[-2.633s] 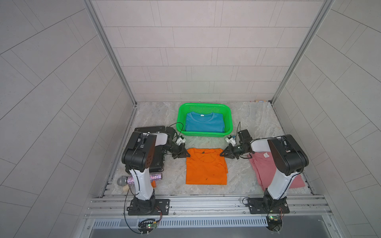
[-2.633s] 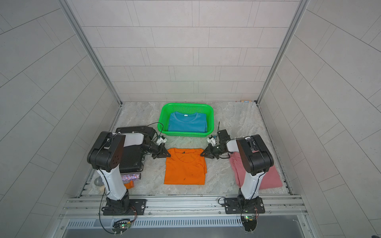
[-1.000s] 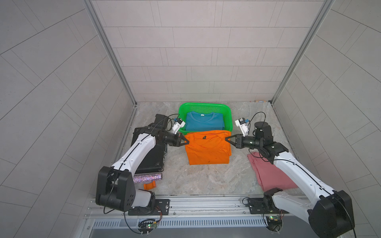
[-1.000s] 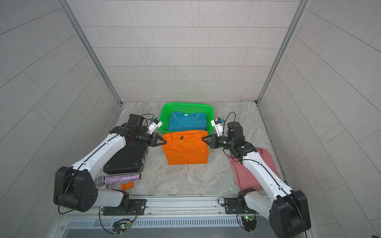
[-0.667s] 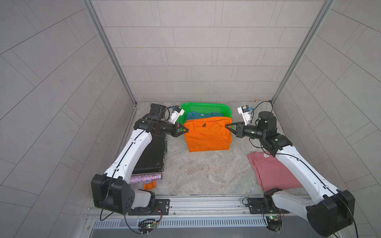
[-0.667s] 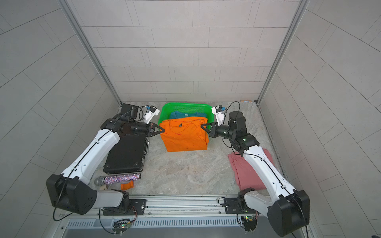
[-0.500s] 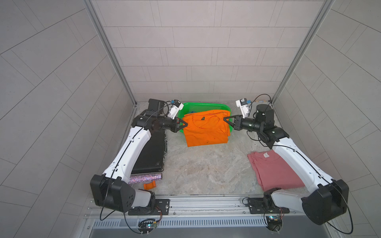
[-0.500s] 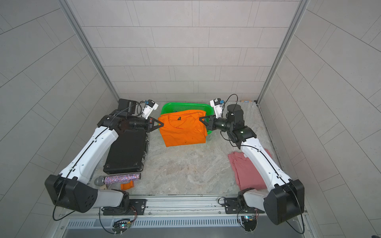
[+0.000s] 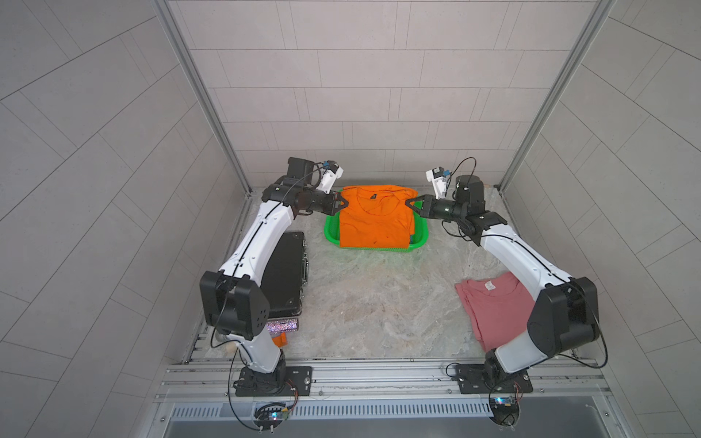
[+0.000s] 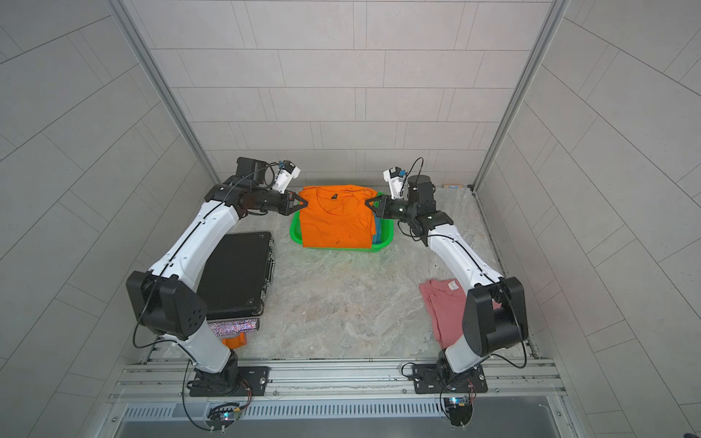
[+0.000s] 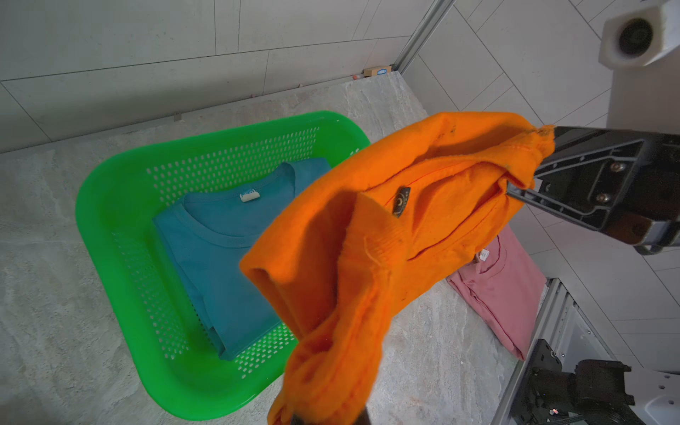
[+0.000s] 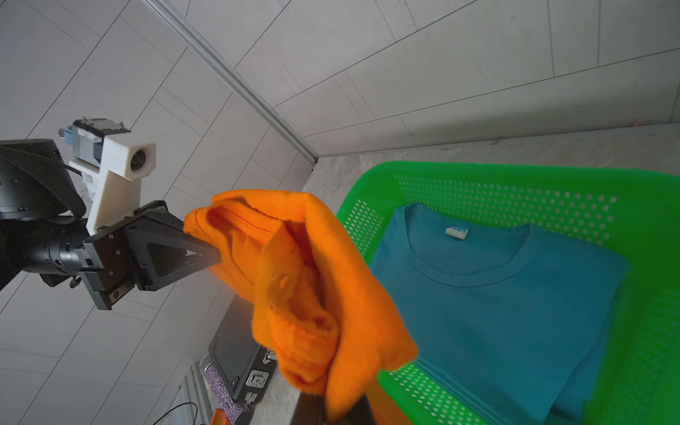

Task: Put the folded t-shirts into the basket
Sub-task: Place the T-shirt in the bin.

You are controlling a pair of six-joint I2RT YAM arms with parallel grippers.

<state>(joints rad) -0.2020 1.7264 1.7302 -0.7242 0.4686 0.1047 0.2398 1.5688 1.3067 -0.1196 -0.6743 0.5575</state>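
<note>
While the left tool [image 9: 343, 202] and right tool [image 9: 409, 203] clench it, the orange tee [image 9: 373, 223] seemingly overhangs basket [image 9: 421, 235].

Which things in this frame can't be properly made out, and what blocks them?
Sky blue folded cotton tee: only a sliver in both top views, behind the hanging bright orange cotton tee.
Dusty pink folded tee: partly behind the right arm in both top views.
Left end effector: tips buried in orange fabric, left wrist view.
</note>
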